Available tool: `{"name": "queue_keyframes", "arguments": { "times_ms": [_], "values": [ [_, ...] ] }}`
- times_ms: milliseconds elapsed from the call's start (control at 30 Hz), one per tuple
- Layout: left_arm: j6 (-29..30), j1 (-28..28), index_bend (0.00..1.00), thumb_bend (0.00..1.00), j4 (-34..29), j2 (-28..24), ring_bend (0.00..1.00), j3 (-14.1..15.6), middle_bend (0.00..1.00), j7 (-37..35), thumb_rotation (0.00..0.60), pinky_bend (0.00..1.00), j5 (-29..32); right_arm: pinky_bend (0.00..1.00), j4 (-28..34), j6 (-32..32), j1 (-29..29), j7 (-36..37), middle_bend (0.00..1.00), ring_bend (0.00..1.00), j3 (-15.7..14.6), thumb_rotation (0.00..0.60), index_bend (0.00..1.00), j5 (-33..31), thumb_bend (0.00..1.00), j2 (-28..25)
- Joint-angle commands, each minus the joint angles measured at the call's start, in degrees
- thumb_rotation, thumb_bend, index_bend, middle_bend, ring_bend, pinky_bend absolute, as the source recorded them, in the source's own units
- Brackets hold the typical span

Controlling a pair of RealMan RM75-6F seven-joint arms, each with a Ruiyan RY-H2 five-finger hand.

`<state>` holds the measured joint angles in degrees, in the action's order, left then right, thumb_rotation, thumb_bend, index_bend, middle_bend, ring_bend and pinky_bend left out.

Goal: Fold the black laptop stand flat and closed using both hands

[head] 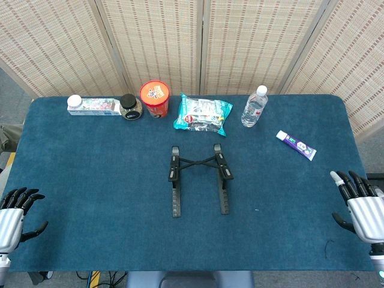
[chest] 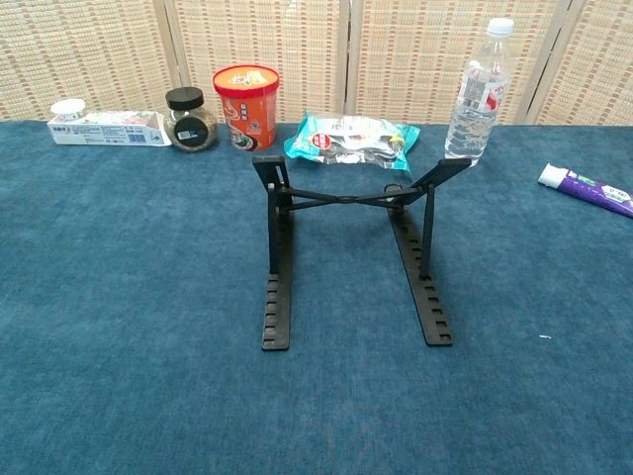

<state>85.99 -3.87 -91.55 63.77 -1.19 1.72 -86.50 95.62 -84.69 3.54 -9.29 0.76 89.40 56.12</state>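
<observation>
The black laptop stand [head: 198,178] stands unfolded in the middle of the blue table, its two notched rails spread apart and joined by crossed bars. The chest view shows the stand [chest: 351,252] with both props raised at the far end. My left hand [head: 14,213] hovers at the table's near left corner, fingers apart, holding nothing. At the near right edge, my right hand [head: 360,207] hovers with its fingers apart and empty too. Both hands are far from the stand, and neither appears in the chest view.
Along the far edge lie a white carton [head: 93,106], a dark-lidded jar [head: 130,107], an orange cup [head: 155,98], a teal snack bag [head: 203,114] and a water bottle [head: 254,107]. A toothpaste tube [head: 296,144] lies at the right. The blue tablecloth [head: 90,174] covers the table.
</observation>
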Motion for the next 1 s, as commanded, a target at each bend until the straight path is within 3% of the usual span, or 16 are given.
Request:
{"name": "queue_keyframes", "arguments": {
  "times_ms": [33,667,867,1000],
  "values": [
    [-0.1,0.0,0.29,0.17,0.1,0.0,0.11,0.0,0.20,0.0,0.600,0.07,0.0,0.15,0.2,0.3,0.1,0.3,0.12,0.04,-0.1,0.600,0.00,0.2,0.13,0.0],
    [-0.4,0.0,0.29,0.17,-0.2,0.2,0.11,0.1,0.20,-0.5,0.600,0.07,-0.1,0.15,0.5,1.7,1.6,5.2,0.12,0.04,-0.1,0.600,0.00,2.0,0.13,0.3],
    [-0.1,-0.1,0.29,0.17,-0.7,-0.1,0.11,0.0,0.20,-0.3,0.600,0.07,-0.5,0.15,0.3,5.0,4.1,7.8,0.13,0.04,-0.1,0.600,0.00,2.9,0.13,1.0],
    [-0.2,0.0,0.29,0.17,-1.1,-0.3,0.11,0.1,0.20,-0.1,0.600,0.07,-0.4,0.15,2.1,9.6,7.0,13.6,0.17,0.06,-0.8,0.600,0.00,4.2,0.13,-0.1]
  ]
}}
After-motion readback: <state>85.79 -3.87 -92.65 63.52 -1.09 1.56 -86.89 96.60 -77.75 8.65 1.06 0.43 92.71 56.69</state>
